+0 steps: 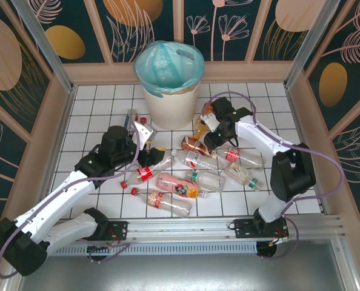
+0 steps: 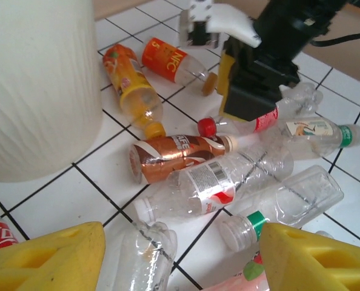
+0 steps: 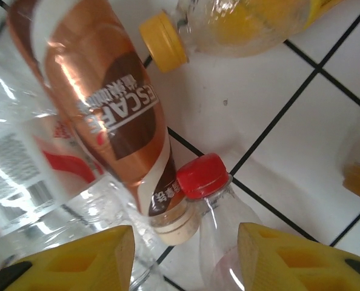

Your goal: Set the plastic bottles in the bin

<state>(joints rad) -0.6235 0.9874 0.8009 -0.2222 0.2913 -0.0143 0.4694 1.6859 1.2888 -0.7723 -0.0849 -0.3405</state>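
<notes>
The off-white bin (image 1: 168, 91) with its teal liner stands at the back of the tiled floor, and its ribbed wall (image 2: 34, 85) is also in the left wrist view. Several plastic bottles (image 1: 186, 176) lie scattered in front of it. My left gripper (image 2: 180, 267) is open well above a crumpled clear bottle (image 2: 137, 254), with a green-collared clear bottle (image 2: 289, 203) beside it. My right gripper (image 3: 186, 260) is partly open above a red-capped clear bottle (image 3: 222, 236) that lies next to a brown coffee bottle (image 3: 101, 103). From above, the left gripper (image 1: 147, 140) and right gripper (image 1: 209, 134) flank the pile.
A yellow-capped orange bottle (image 3: 228, 24) lies just beyond the right gripper. Orange bottles (image 2: 131, 85) rest close to the bin's base. A red-labelled bottle (image 1: 145, 174) and a pink-labelled one (image 1: 177, 185) lie nearer the arms. Wooden walls (image 1: 65, 121) enclose the tiled floor.
</notes>
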